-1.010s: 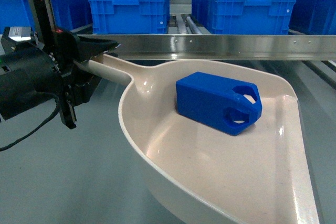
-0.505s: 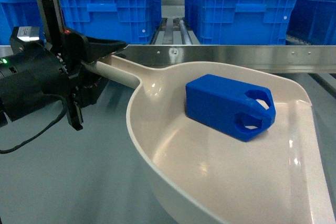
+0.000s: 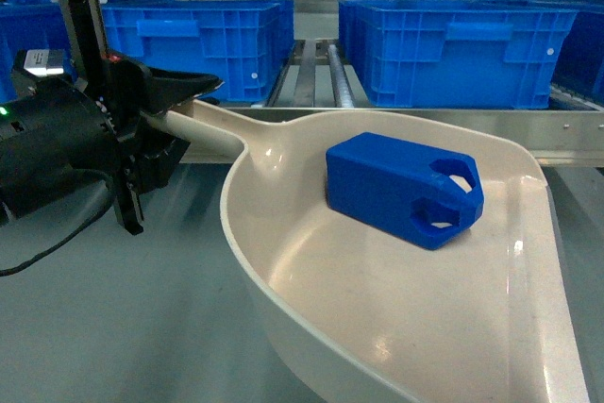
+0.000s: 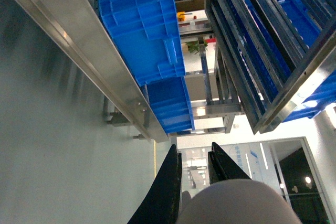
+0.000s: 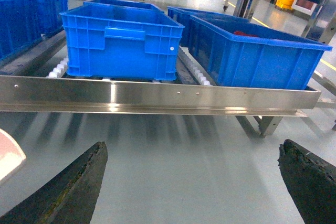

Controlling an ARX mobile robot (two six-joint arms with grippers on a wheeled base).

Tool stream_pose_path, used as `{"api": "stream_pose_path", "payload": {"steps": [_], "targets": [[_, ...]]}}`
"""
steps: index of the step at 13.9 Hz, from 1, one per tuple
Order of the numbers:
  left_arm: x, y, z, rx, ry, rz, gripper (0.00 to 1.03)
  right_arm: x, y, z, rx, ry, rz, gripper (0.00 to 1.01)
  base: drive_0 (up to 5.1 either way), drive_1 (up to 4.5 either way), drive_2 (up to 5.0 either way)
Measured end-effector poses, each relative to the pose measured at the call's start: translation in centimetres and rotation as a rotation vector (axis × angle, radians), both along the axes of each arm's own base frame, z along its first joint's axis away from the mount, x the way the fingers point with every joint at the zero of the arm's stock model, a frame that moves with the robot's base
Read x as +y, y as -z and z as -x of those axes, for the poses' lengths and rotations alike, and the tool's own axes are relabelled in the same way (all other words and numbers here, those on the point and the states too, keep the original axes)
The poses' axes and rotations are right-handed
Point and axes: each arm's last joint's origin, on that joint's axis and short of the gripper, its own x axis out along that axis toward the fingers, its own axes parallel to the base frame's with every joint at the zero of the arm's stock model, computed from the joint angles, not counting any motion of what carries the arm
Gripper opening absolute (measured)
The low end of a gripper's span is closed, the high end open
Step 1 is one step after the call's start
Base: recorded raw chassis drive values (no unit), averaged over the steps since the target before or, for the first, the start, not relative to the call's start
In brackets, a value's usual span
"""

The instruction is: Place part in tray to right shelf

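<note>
In front of the right shelf (image 3: 566, 134), the left gripper (image 3: 175, 101) pinches the tray (image 3: 283, 261) handle; the part (image 3: 401, 186) sits near the back wall. The right gripper (image 5: 194, 177) is spread wide.

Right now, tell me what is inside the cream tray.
The tray holds one blue part lying on its side, lug end toward the wide lip. The floor under the part is hidden.

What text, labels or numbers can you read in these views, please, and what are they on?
No text is legible.
Glass wall far behind the shelf: faint blue lettering, too blurred to read.
Crates, part, tray: no visible text.
</note>
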Motion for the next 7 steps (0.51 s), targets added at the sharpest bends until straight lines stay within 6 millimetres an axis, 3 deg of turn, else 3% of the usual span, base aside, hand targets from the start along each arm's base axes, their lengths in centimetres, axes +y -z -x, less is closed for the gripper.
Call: {"api": "stream_pose_path", "payload": {"steps": [7], "targets": [[0.06,-0.01,-0.01,-0.001,-0.003,0.0,0.13,0.0,0.04,-0.01,0.002,0.0,0.0,0.98,0.1,4.04,-3.8]]}}
